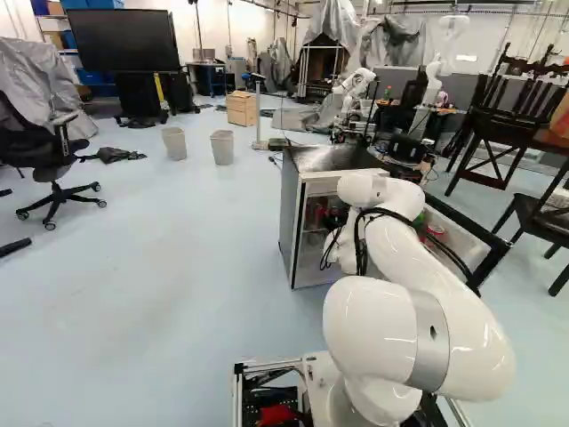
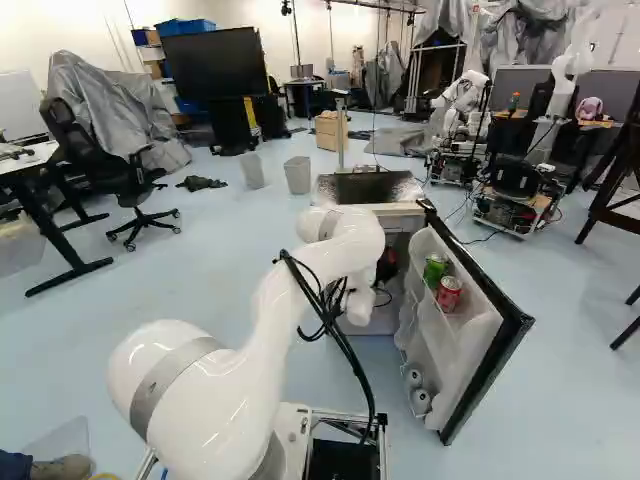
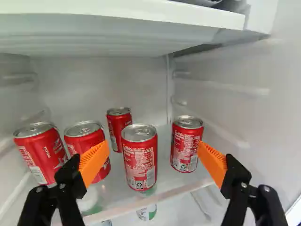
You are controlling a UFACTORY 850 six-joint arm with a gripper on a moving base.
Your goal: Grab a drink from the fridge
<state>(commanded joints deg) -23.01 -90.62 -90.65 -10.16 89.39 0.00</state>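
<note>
Cans [image 3: 139, 160], five red metal cylinders, stand upright on a translucent shelf [image 3: 175, 188] inside the fridge [image 1: 290, 213]. Ahead of them, the gripper [image 2: 386, 268] has its ribbed orange pads [image 3: 94, 162] spread wide.

Fridge [image 1: 289, 213]: interior mostly hidden behind arm [image 1: 436, 285], base views. Rear can [image 3: 116, 126]: partly hidden behind nearer can [image 3: 139, 160]. Item under shelf [image 3: 174, 190]: partly hidden, kind unclear. Low door-rack items [image 2: 419, 400]: too small to tell. Desk [image 2: 30, 160]: cut off, right base view.
</note>
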